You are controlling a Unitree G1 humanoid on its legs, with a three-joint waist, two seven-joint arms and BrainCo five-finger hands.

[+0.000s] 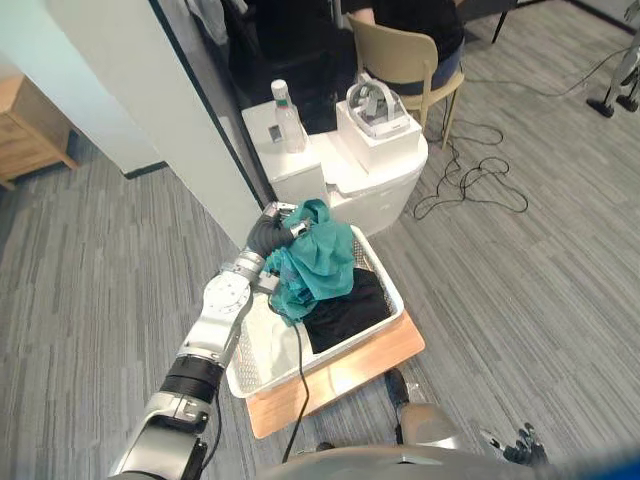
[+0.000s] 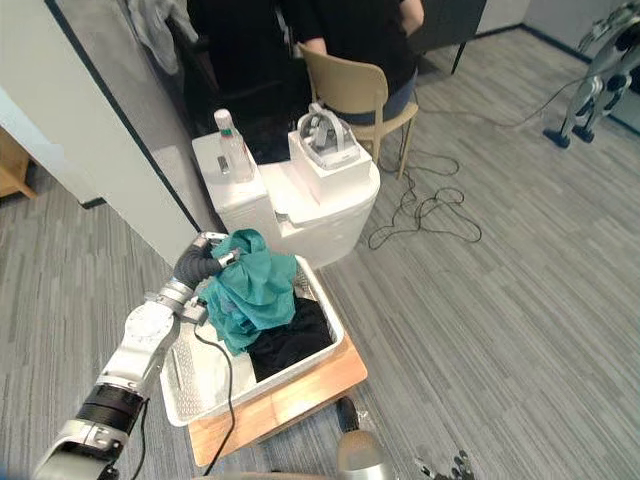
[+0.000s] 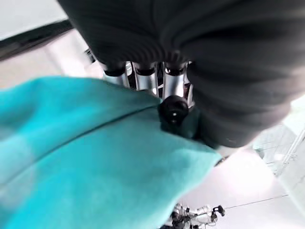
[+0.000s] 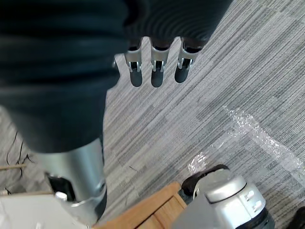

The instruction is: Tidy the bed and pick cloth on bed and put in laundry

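From the left eye view, the left arm reaches in from the lower left, and the left hand point(image 1: 272, 232) is at the far edge of a white mesh plastic laundry basket point(image 1: 258, 350). A crumpled teal cloth point(image 1: 322, 262) hangs from that hand over the basket, draping onto a black garment point(image 1: 345, 308) that lies inside. The basket sits on a light wooden board point(image 1: 352, 368) on the grey striped floor point(image 1: 520, 280). Just behind it is a white cabinet point(image 1: 300, 168) with a clear plastic bottle point(image 1: 287, 118) on top. A tan chair point(image 1: 395, 55) with a seated person point(image 1: 420, 20) is farther back. The right hand point(image 1: 515, 447) is low at the bottom right, well apart from the basket.

The right eye view shows the same layout.

In the left wrist view, the fingers point(image 3: 145, 80) and the dark-tipped thumb point(image 3: 172, 109) are closed on a fold of the teal cloth, pinching it.

In the right wrist view, the right hand's fingers point(image 4: 156, 72) hang straight over the floor, holding nothing.
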